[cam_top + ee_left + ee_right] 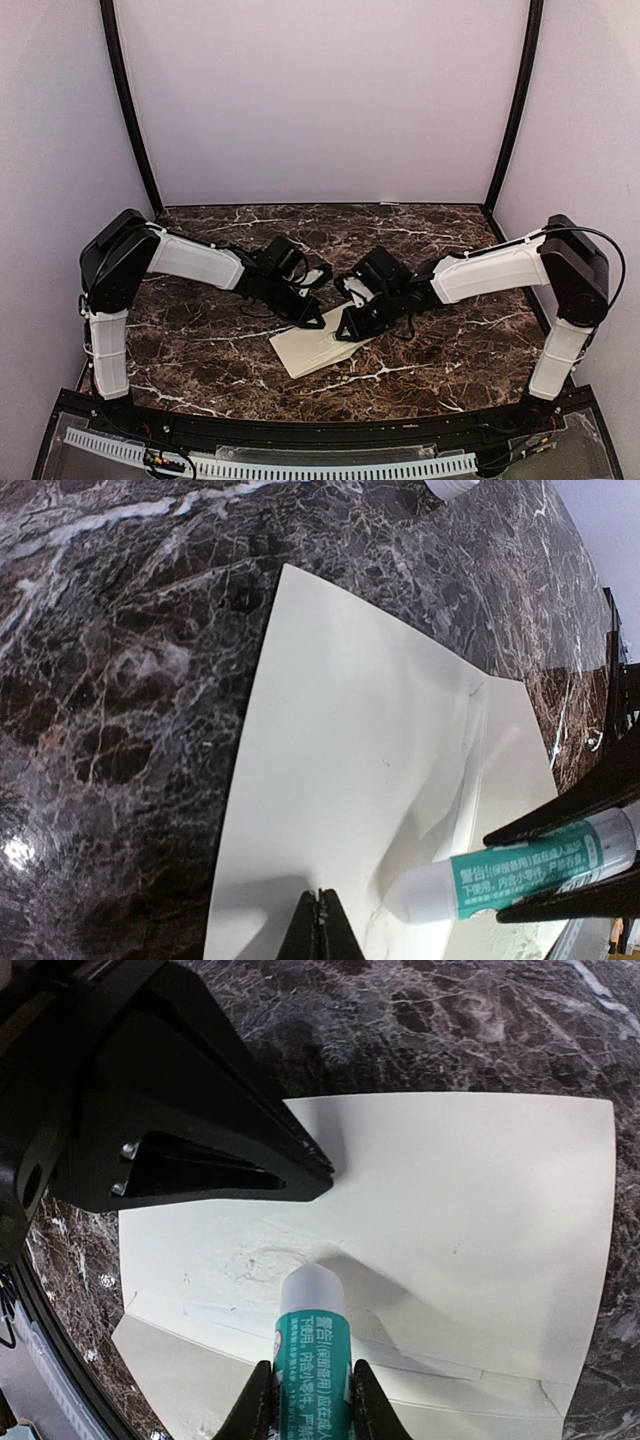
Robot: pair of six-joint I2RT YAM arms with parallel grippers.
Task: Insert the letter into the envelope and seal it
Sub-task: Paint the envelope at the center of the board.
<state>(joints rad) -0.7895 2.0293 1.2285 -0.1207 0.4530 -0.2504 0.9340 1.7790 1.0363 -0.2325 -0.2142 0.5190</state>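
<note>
The cream envelope [305, 353] lies flat on the dark marble table [200, 340], its flap [200, 1385] folded out toward the near side. My left gripper [321, 895] is shut, its tips resting on the envelope's face [340, 760]. My right gripper [310, 1372] is shut on a glue stick with a teal label [312, 1345]. The stick's white tip touches the envelope [480, 1180] near the flap fold, beside faint smears. In the top view both grippers, left [318, 322] and right [347, 330], meet over the envelope's far end. The letter is not in view.
A small white round object [452, 486] sits on the table beyond the envelope, at the edge of the left wrist view. Pale walls and black corner posts [128, 110] enclose the table on three sides.
</note>
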